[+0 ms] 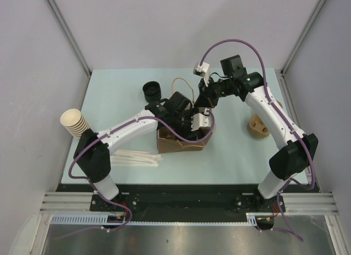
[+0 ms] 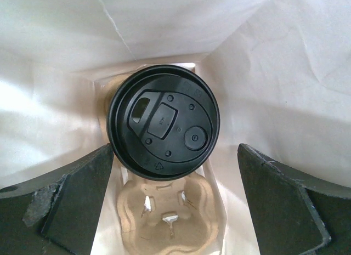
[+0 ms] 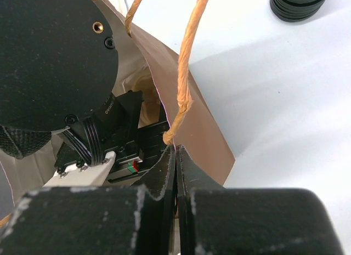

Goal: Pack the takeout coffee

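Note:
The takeout coffee (image 2: pixel 163 122) shows only its round black lid, seen from straight above. It stands in a pulp cup carrier (image 2: pixel 164 216) at the bottom of a paper bag (image 1: pixel 178 144) that is brown outside and white inside. My left gripper (image 2: pixel 175 194) is down inside the bag, open, with its fingers (image 2: pixel 71 205) wide apart above the carrier and nothing between them. The lid's rim lies close to the left finger. My right gripper (image 3: pixel 176 154) is shut on the bag's upper edge (image 3: pixel 203 129), just below the twine handle (image 3: pixel 185 74).
A stack of loose black lids (image 1: pixel 152 90) sits behind the bag. Cream paper cups (image 1: pixel 74 123) stand stacked at the far left. Pale sticks (image 1: pixel 134 157) lie near the left arm. Another brown pulp carrier (image 1: pixel 258 126) rests to the right.

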Available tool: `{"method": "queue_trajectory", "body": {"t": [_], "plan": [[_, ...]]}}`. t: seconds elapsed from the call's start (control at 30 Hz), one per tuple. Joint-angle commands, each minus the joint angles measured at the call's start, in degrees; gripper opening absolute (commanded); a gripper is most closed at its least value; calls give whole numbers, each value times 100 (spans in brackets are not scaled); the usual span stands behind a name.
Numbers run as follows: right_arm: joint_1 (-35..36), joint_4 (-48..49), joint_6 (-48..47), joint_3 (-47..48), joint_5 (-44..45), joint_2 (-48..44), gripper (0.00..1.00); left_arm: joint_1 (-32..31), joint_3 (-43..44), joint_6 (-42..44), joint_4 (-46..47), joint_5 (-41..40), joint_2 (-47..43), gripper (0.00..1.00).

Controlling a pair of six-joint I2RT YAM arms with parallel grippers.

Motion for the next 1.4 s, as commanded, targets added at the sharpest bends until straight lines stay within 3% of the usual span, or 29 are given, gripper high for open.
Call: {"method": "queue_trajectory", "body": {"t": [0.0, 0.9, 1.07, 1.37], "plan": [[14, -489, -92, 80, 72, 124, 0, 127, 514, 18, 525, 203, -598, 100], [23, -498, -110, 107, 125, 150, 0, 214, 1199, -342, 525, 361, -783, 100], [32, -498, -101, 107, 125, 177, 0, 258, 1226, -377, 595, 422, -783, 95], [49, -534, 74, 291, 352, 159, 0, 285, 462, -123, 1271, 510, -1301, 88]]}}
